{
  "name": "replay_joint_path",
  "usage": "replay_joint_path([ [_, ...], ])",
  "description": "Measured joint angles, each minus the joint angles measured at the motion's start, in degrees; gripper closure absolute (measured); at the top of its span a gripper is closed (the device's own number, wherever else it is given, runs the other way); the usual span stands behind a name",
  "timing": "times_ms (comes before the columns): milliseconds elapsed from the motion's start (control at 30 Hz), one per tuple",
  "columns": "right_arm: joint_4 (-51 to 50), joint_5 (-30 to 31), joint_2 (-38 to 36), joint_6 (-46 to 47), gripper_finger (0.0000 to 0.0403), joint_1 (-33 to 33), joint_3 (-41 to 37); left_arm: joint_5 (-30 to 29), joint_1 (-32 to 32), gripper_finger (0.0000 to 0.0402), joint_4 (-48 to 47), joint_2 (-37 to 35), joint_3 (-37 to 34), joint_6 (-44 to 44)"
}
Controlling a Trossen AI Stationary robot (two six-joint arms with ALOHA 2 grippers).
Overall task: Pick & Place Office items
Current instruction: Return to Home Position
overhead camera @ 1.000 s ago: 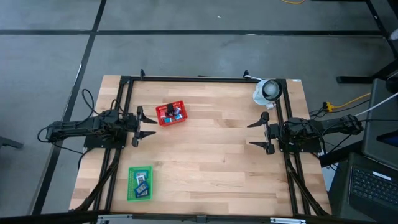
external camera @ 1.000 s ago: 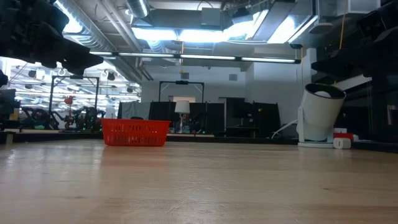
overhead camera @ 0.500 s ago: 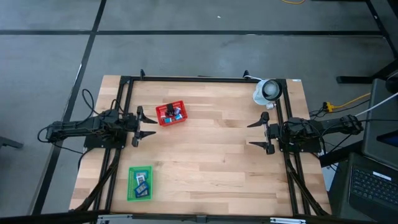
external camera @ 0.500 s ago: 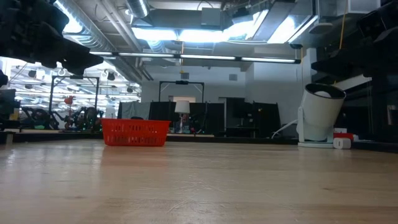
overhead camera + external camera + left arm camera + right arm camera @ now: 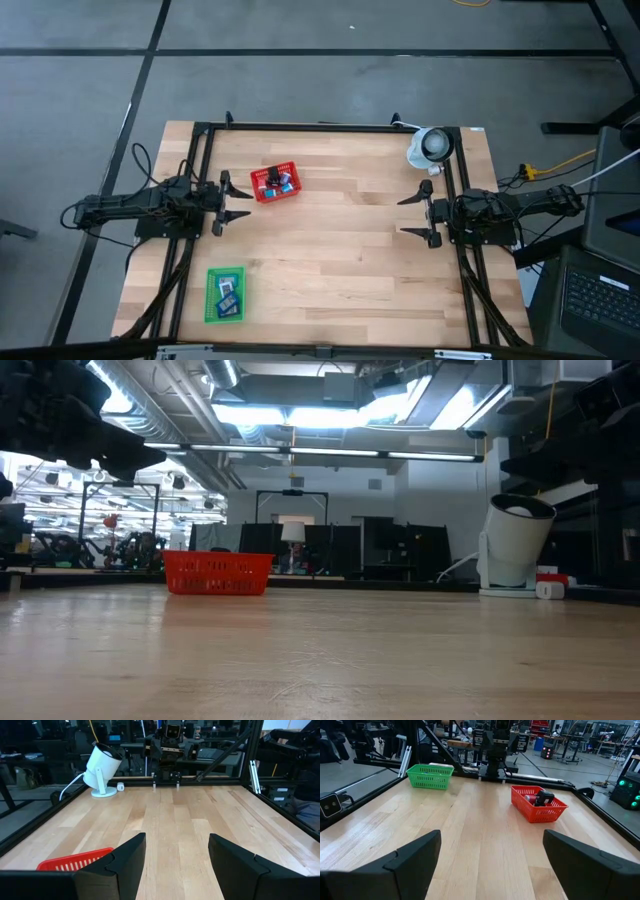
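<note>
Red basket (image 5: 217, 573), green tray (image 5: 430, 778), white lamp (image 5: 432, 146)

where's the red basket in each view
High: red basket in the table's upper left part, near the left arm.
Low: left of centre, far back on the table.
Left wrist: close, just past the left end effector.
Right wrist: across the table.
Shared landmark: white lamp, in all but the right wrist view.
</note>
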Motion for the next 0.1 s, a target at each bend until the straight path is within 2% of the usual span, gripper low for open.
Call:
replay_joint_path([
  [100, 0.0, 0.0, 0.0, 0.0, 0.0049, 0.0, 0.0, 0.0, 0.0, 0.0190, 0.0, 0.0, 0.0, 0.0],
])
